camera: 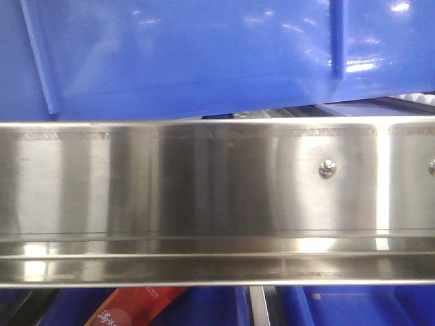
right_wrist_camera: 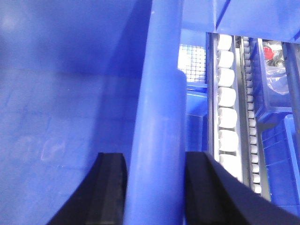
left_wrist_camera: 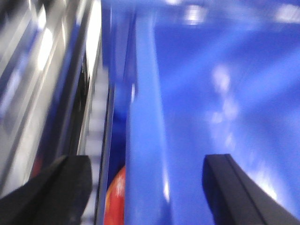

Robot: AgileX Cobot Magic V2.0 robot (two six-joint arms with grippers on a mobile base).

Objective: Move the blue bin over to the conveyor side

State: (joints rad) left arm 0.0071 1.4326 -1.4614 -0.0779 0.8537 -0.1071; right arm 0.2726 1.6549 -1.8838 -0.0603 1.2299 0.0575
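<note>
The blue bin (camera: pixel 204 54) fills the top of the front view, its glossy wall hanging tilted above a steel rail. In the right wrist view its thick rolled rim (right_wrist_camera: pixel 157 131) runs between my two black fingers, and my right gripper (right_wrist_camera: pixel 154 161) is shut on it, pads against both sides. The left wrist view is blurred. There my left gripper (left_wrist_camera: pixel 146 164) stands open and straddles the bin's rim (left_wrist_camera: pixel 145 117), with wide gaps to each finger. The conveyor side is out of view.
A brushed steel rail (camera: pixel 217 197) spans the front view just below the bin. Under it lie a red packet (camera: pixel 136 305) and more blue crates (camera: pixel 353 305). A track of white rollers (right_wrist_camera: pixel 227 108) and other blue crates (right_wrist_camera: pixel 276 89) lie right of the held rim. Something red (left_wrist_camera: pixel 117 197) shows beside the rim.
</note>
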